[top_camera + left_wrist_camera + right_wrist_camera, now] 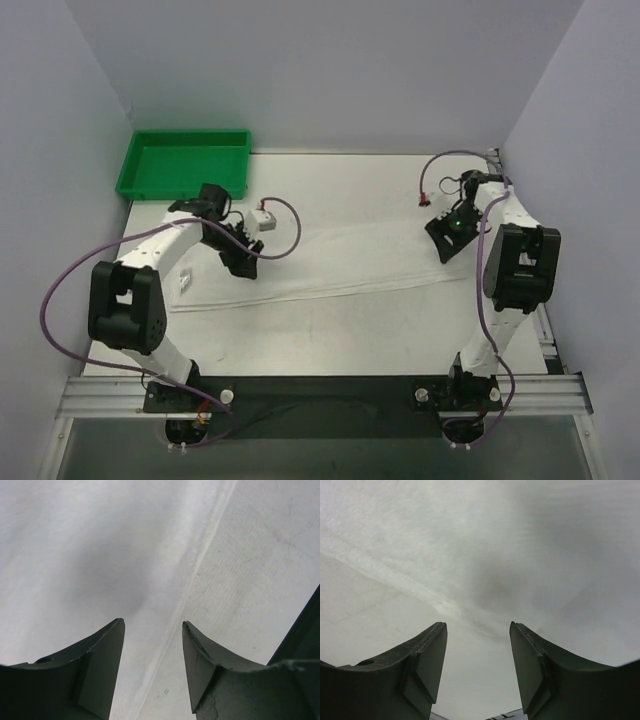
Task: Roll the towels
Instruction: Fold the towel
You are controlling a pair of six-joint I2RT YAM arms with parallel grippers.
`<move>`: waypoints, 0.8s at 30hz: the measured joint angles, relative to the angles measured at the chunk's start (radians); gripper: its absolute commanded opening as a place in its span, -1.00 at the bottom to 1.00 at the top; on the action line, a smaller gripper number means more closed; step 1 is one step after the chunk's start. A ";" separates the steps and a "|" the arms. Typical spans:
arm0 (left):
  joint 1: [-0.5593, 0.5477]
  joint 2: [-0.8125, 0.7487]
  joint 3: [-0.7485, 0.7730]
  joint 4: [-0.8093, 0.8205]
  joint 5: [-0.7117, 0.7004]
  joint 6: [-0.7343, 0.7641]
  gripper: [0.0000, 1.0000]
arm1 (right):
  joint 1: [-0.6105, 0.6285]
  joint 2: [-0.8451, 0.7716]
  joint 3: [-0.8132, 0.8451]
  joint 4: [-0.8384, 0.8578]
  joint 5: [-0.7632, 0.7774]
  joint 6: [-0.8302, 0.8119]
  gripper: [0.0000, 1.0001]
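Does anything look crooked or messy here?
Only the towel: its near edge slants across the table, with the left end lying closer to the front than the right end. Nothing looks spilled or broken.

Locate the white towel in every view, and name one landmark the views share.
Top external: the towel lies spread across the middle of the table.
Left wrist: it fills the upper left.
Right wrist: it fills the upper right.
Shared landmark: the towel's edge against bare table.
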 measured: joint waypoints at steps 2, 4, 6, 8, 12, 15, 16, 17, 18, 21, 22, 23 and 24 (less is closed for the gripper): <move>0.083 -0.063 0.000 0.002 0.028 -0.038 0.24 | -0.061 0.000 0.069 -0.002 -0.029 0.066 0.05; 0.162 -0.106 0.000 0.010 0.057 -0.077 0.41 | -0.113 0.007 0.140 -0.005 -0.050 0.147 0.04; 0.230 -0.124 0.000 0.022 0.077 -0.120 0.43 | -0.158 0.026 0.212 -0.003 -0.065 0.225 0.04; 0.284 -0.127 -0.004 0.043 0.085 -0.156 0.44 | -0.189 0.062 0.275 0.000 -0.068 0.303 0.04; 0.360 -0.127 -0.037 0.095 0.089 -0.226 0.45 | -0.203 0.152 0.328 0.007 -0.066 0.406 0.04; 0.389 -0.127 -0.051 0.119 0.090 -0.253 0.45 | -0.195 0.214 0.330 0.004 -0.062 0.461 0.06; 0.395 -0.127 -0.053 0.126 0.090 -0.258 0.46 | -0.193 0.232 0.330 0.003 -0.060 0.478 0.06; 0.399 -0.127 -0.056 0.135 0.091 -0.262 0.46 | -0.189 0.247 0.330 0.002 -0.055 0.492 0.07; 0.402 -0.127 -0.057 0.140 0.091 -0.267 0.46 | -0.185 0.257 0.330 0.001 -0.052 0.506 0.08; 0.412 -0.127 -0.058 0.150 0.092 -0.276 0.47 | -0.167 0.280 0.327 0.001 -0.032 0.536 0.06; 0.414 -0.127 -0.058 0.154 0.094 -0.277 0.47 | -0.158 0.283 0.321 0.001 -0.026 0.542 0.05; 0.418 -0.127 -0.058 0.156 0.095 -0.279 0.47 | -0.149 0.284 0.315 0.000 -0.021 0.547 0.04; 0.420 -0.127 -0.058 0.158 0.097 -0.281 0.47 | -0.139 0.285 0.307 0.000 -0.017 0.552 0.02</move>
